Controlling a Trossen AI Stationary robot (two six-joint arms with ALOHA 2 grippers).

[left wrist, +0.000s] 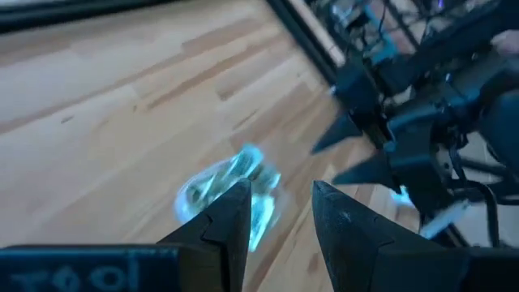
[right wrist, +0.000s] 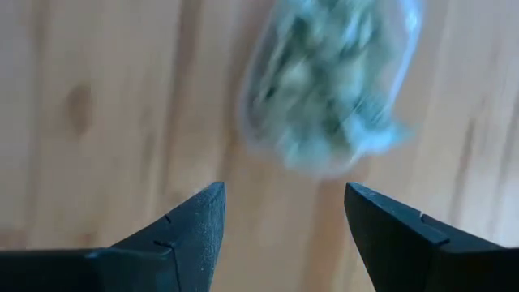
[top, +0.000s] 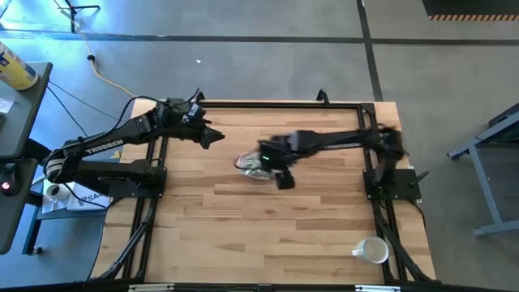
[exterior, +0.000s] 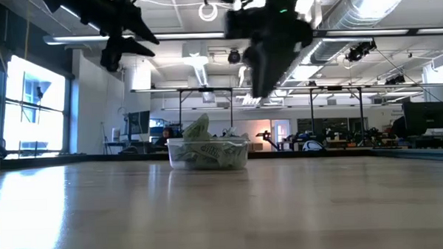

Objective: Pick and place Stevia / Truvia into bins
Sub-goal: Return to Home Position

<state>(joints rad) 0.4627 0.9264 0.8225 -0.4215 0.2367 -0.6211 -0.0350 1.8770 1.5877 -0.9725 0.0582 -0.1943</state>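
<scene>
Pale blond wood tabletop (top: 268,235) with streaky plank grain and darker knots, clear colourless bowl (exterior: 174,153), pale green and white sachets (exterior: 198,130), matte black left hand (left wrist: 280,191), matte black right hand (right wrist: 284,195), white mug (top: 373,250), black frame (top: 259,104), grey floor (top: 243,65), yellow cable (top: 104,77)

Most of the bench (top: 243,235) lies free; obstacles are the clear bowl (top: 251,168) at mid-bench, the right end effector (top: 283,180) hanging beside it, and a corner mug (top: 373,250).
</scene>
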